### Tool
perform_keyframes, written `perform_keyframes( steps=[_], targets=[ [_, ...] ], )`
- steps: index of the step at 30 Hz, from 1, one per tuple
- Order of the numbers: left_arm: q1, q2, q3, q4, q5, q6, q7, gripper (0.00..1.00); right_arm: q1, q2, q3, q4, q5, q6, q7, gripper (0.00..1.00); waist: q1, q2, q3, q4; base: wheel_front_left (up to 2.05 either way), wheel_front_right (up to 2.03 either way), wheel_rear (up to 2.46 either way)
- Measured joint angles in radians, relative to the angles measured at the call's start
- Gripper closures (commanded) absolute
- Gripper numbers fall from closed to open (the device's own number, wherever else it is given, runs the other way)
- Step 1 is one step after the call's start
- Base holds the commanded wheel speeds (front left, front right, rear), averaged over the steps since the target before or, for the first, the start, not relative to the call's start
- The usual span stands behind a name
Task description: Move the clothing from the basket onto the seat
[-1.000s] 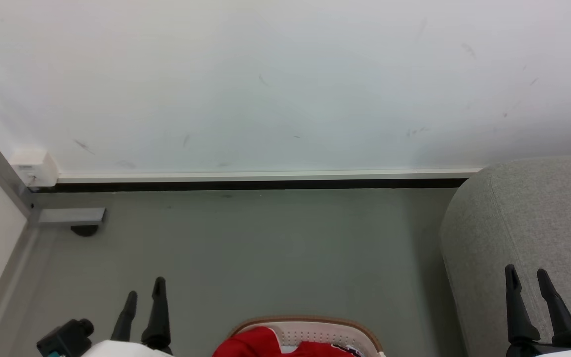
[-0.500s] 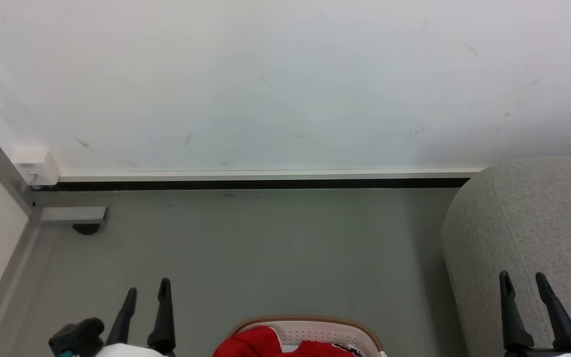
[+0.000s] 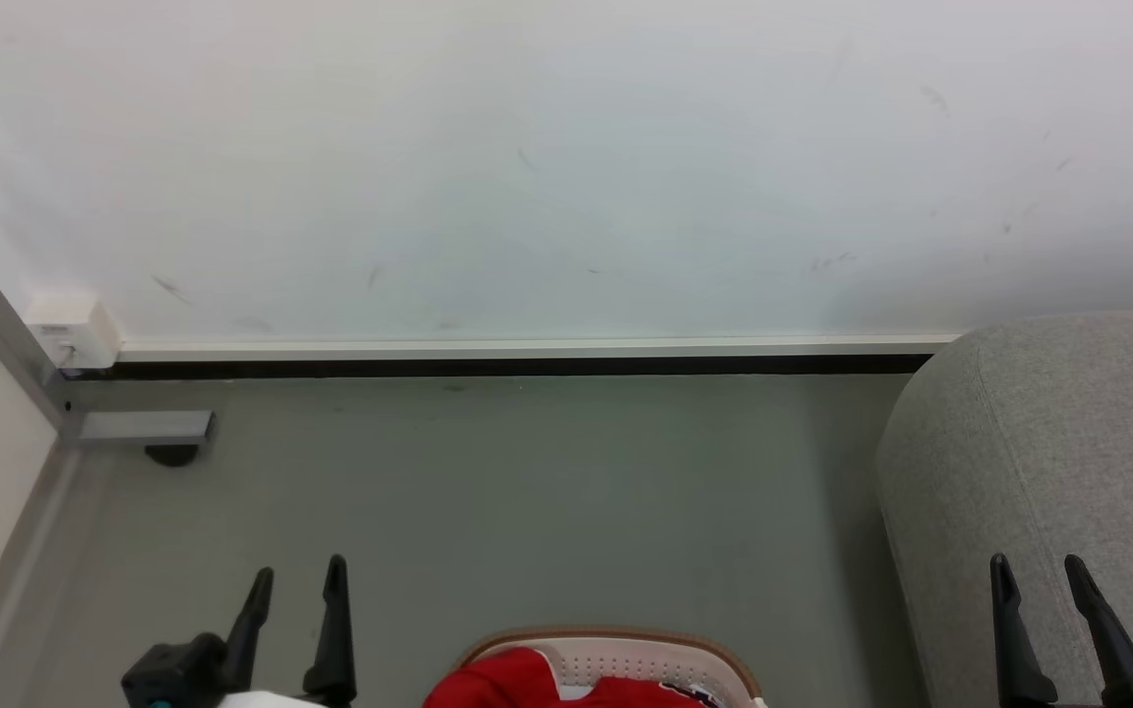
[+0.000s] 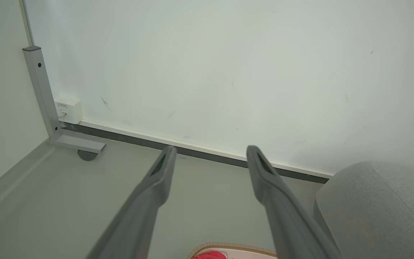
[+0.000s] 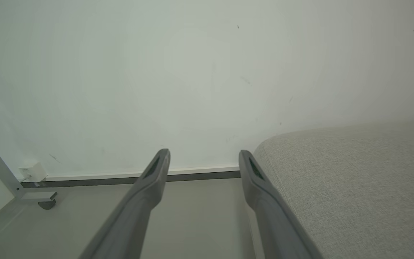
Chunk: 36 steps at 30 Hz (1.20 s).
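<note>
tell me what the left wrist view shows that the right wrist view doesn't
Left wrist view: the oval white plastic basket with tan braided rim and the bright red fabric clothing in it, at the bottom edge, between the open left gripper's fingers. Right wrist view: the open right gripper and the broad top of the light grey upholstered seat. Both: that seat, the white wall, grey floor, grey metal frame leg and white wall box.
</note>
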Motion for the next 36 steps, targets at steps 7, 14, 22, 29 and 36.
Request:
perform_keyframes(
  steps=[7,14,22,29,36],
  targets=[
    [0.001,0.001,-0.008,0.002,0.064,0.000,-0.014,0.00,0.008,0.008,-0.020,0.018,-0.026,0.000,-0.004,0.00,0.0000,0.0000,0.000,0.000,0.00,0.00,0.00],
    [0.006,0.004,-0.012,0.006,0.122,0.005,-0.027,0.00,0.018,0.019,-0.031,0.026,-0.090,0.000,-0.009,0.00,-0.0001,0.0000,-0.001,0.001,0.00,0.00,0.00],
    [0.007,0.007,-0.015,0.017,0.183,0.004,-0.040,0.00,0.018,0.030,-0.049,0.028,-0.151,0.000,-0.012,0.00,-0.0002,0.0000,-0.002,0.002,0.00,0.00,0.00],
    [0.012,0.007,-0.014,0.030,0.222,0.001,-0.057,0.00,0.019,0.036,-0.066,0.028,-0.198,0.000,-0.018,0.00,-0.0001,0.0000,-0.003,0.004,0.00,0.00,0.00],
    [0.014,0.005,-0.016,0.036,0.271,-0.003,-0.068,0.00,0.020,0.044,-0.079,0.029,-0.253,0.000,-0.019,0.00,-0.0001,0.0000,-0.003,0.004,0.00,0.00,0.00]
  ],
)
